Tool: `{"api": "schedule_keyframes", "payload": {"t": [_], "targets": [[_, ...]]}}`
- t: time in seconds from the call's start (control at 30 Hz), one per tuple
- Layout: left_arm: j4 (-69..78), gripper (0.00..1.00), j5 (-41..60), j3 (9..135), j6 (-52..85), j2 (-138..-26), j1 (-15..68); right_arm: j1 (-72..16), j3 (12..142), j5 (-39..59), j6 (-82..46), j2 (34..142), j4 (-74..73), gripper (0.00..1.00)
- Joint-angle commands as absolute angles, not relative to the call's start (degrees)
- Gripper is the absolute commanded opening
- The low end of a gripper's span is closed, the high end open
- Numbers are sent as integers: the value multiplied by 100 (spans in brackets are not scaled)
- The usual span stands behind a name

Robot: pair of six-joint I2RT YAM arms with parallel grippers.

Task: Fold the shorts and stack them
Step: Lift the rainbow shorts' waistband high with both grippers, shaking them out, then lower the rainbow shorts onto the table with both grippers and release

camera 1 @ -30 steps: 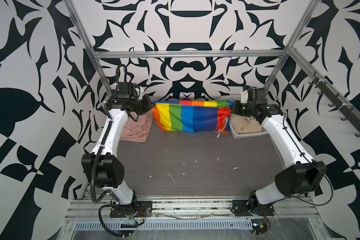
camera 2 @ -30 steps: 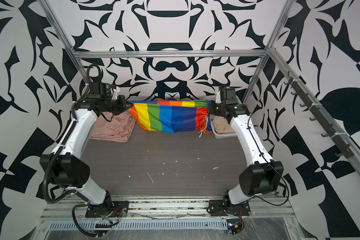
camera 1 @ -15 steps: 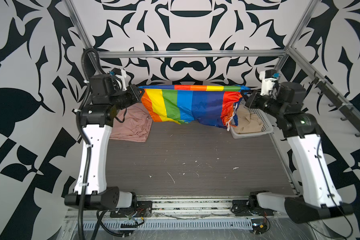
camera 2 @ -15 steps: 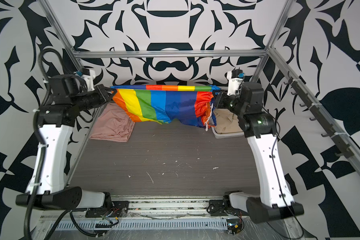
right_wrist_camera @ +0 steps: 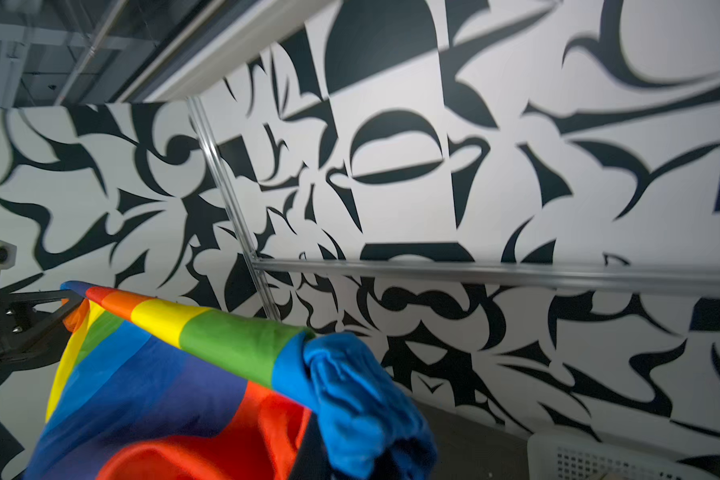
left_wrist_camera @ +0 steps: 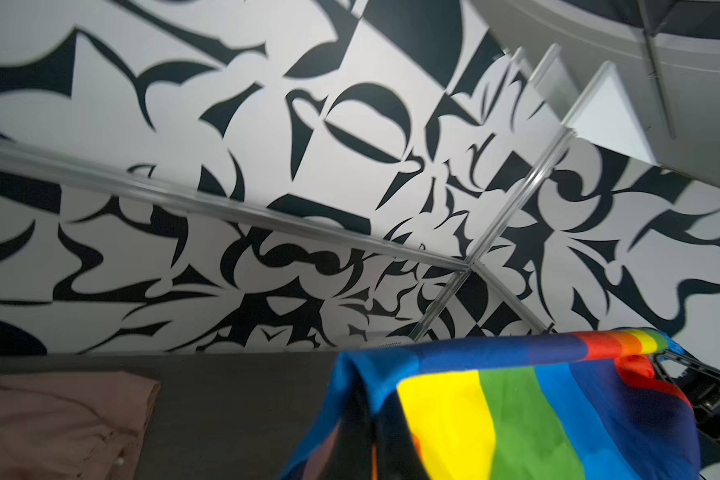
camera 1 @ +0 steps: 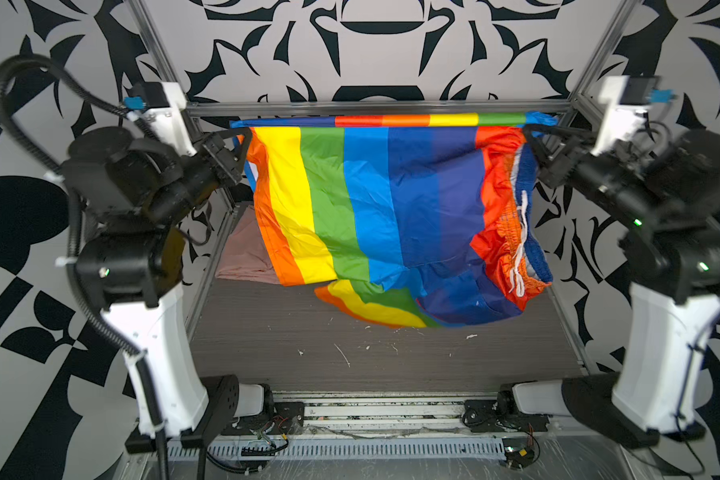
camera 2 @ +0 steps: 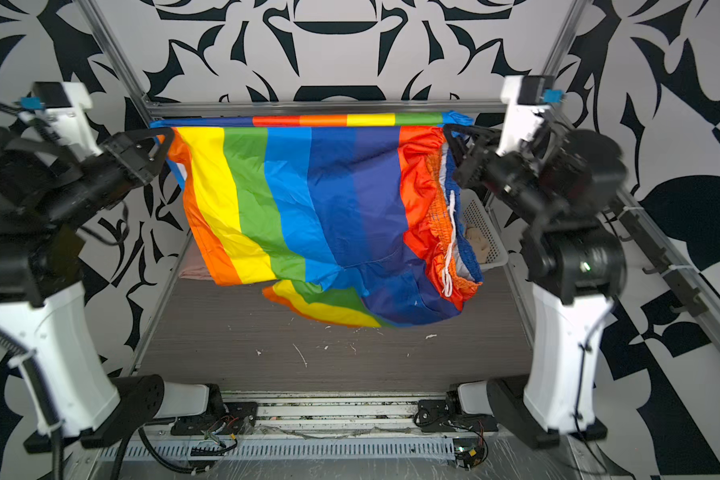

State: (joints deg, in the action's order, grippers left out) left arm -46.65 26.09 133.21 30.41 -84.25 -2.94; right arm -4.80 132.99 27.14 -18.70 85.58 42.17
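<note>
Left jaws at nine o'clock and right jaws at three each pinched a top corner of the rainbow shorts (camera 1: 391, 208), which hung stretched above the worktop (camera 1: 350, 361), presumably to flatten them for folding.

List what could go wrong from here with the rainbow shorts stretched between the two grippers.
1. The left gripper and right gripper pinch only the top corners of the rainbow-striped shorts; the shiny cloth could slip free.
2. The lower part hangs crumpled, so laying the shorts down like this may trap creases.
3. The white drawstring dangles loose at the waist and might snag or end up folded inside.
</note>
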Motion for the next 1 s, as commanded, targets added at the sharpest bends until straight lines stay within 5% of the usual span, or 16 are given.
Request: {"api": "schedule_keyframes", "payload": {"t": [0.0,0.43,0.97], "targets": [[-4823,0,2017,12577,3275,-9633,-642,-41,12677,2183,-2239,9979,5077,0],[-4041,0,2092,11549,2875,-12062,225,-75,10306,2558,-2391,11470,4173,0],[-3973,0,1702,11009,2858,-12184,-184,-503,9378,2072,-2018,10200,4407,53]]}}
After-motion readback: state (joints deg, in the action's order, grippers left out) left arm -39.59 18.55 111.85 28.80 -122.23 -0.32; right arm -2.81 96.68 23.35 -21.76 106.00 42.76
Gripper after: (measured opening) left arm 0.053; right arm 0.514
